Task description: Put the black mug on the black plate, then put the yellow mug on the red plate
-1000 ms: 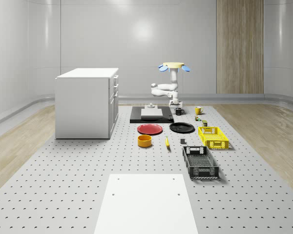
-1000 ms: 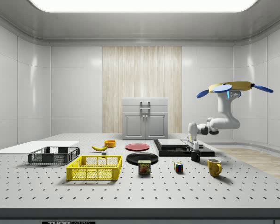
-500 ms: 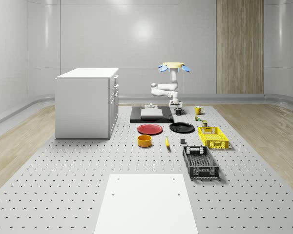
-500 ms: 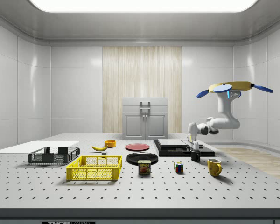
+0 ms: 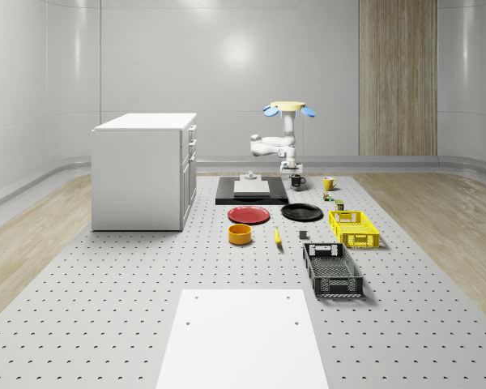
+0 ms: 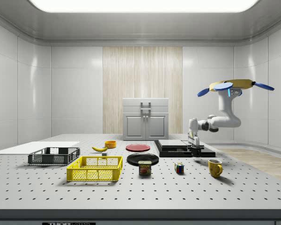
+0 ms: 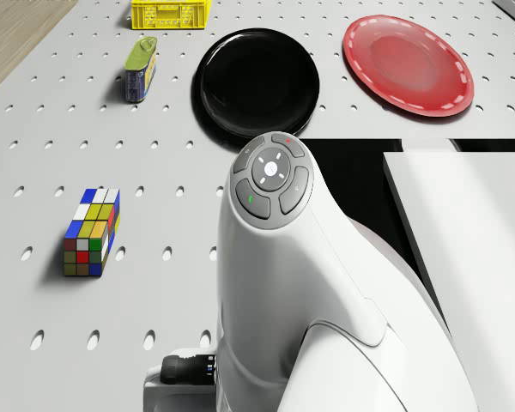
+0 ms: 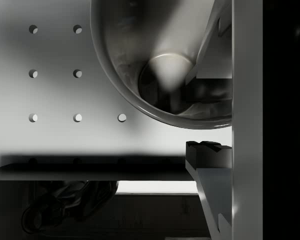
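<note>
At the far end of the worktop (image 5: 105,324), near the right corner of the black slab, my drone (image 5: 287,109) hovers with its arm bent down and the tool (image 6: 195,148) closed on the rim of the black mug (image 5: 296,181). In the side view the mug hangs just clear of the surface, so I judge it lifted, held by the wall with one finger (image 8: 210,50) inside the cup, as the wrist view shows. That is the first pick made and nothing more.

The black plate (image 5: 301,212) lies bare, a little nearer the camera than the mug in the whole-scene view, and from the drone view it sits ahead of the arm beside the red plate (image 7: 407,63), which is bare too. The yellow mug (image 6: 215,167) stands untouched on the worktop, to the right of the held mug in the whole-scene view, near the puzzle cube (image 7: 90,233) and the tin can (image 7: 141,68).

What is left, as I read it: carry the black mug over to the black plate and set it down, let go, return for the yellow mug, then place that on the red plate. By my reckoning the job is barely a quarter through.
</note>
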Robot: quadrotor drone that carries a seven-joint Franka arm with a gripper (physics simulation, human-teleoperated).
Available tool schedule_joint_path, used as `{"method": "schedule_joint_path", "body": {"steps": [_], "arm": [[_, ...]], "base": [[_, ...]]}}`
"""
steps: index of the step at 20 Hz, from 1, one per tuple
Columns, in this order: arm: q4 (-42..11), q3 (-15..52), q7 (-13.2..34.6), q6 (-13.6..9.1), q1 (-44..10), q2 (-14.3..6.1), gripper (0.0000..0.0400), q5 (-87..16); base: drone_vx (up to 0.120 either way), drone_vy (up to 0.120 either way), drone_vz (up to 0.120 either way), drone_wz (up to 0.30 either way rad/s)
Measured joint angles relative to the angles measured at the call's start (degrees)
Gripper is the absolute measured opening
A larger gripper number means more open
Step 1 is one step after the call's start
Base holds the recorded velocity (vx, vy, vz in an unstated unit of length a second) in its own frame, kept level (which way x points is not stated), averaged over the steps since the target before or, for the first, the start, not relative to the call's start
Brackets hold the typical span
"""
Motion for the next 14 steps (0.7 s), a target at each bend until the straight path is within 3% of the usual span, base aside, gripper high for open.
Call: {"method": "schedule_joint_path", "body": {"steps": [3, 7, 14], "arm": [[-0.12, 1.46, 0.14, -0.11, -0.08, -0.33, 0.011, 1.5], [-0.17, 2.51, 0.25, 0.1, -0.18, -0.86, 0.011, 2.65], [-0.18, 3.18, 0.37, 0.85, -0.3, -1.83, 0.011, 3.57]], "base": [[0.0, 0.0, 0.12, 0.0], [0.11, 0.0, 0.12, 0.0], [0.12, 0.0, 0.006, 0.0]]}}
